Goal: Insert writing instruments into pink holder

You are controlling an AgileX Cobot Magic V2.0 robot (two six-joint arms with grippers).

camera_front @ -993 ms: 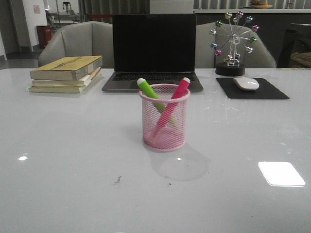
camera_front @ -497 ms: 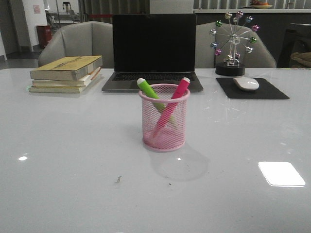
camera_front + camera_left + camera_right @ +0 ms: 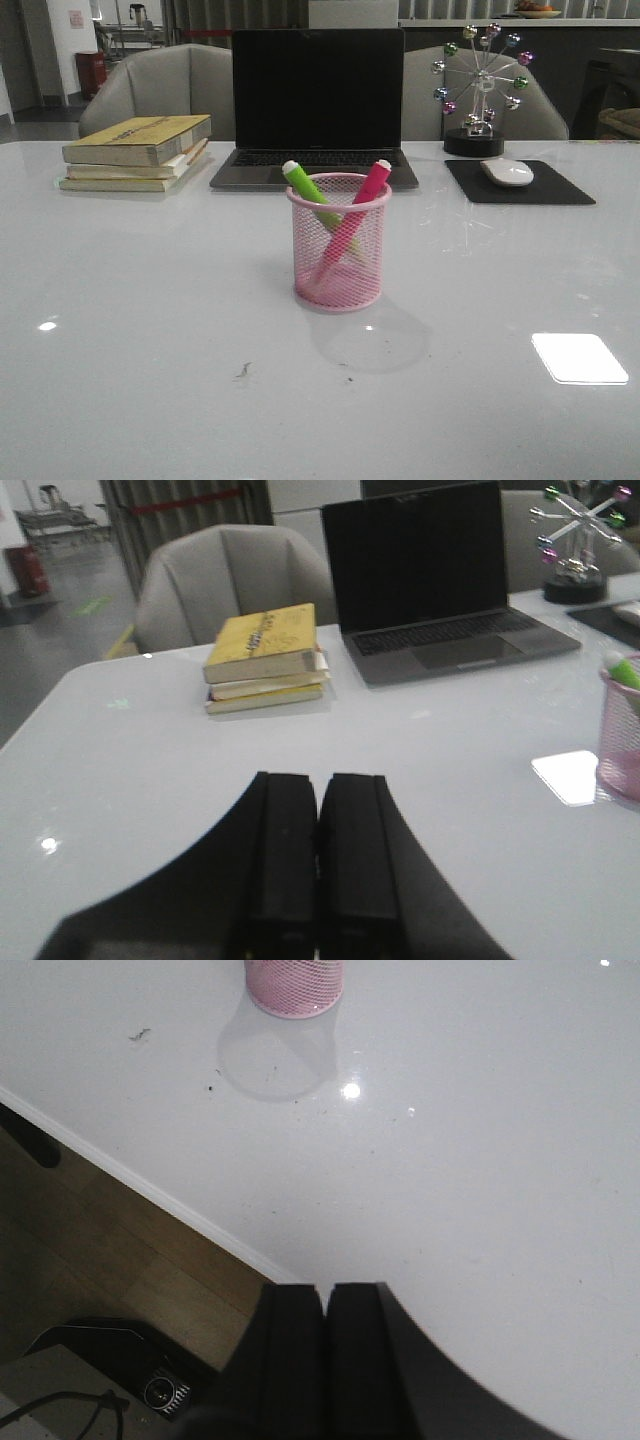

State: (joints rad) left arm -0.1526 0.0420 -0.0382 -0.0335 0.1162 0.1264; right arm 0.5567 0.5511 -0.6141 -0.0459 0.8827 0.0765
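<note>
The pink holder point(image 3: 338, 245) stands upright in the middle of the white table point(image 3: 150, 300). Inside it lean the lime green marker point(image 3: 308, 187) and the magenta marker point(image 3: 362, 198), crossed, their white tips above the rim. Neither arm shows in the front view. My left gripper point(image 3: 320, 780) is shut and empty, well above the table's left side, with the holder point(image 3: 622, 735) far off at that frame's edge. Shut and empty too, my right gripper point(image 3: 325, 1290) hangs at the table's near edge, well away from the holder point(image 3: 294, 985).
A laptop point(image 3: 317, 105) stands open behind the holder. A stack of books point(image 3: 138, 150) lies at the back left. At the back right are a mouse point(image 3: 507, 172) on a black pad point(image 3: 518, 183) and a ferris-wheel ornament point(image 3: 480, 90). Chairs stand beyond the table.
</note>
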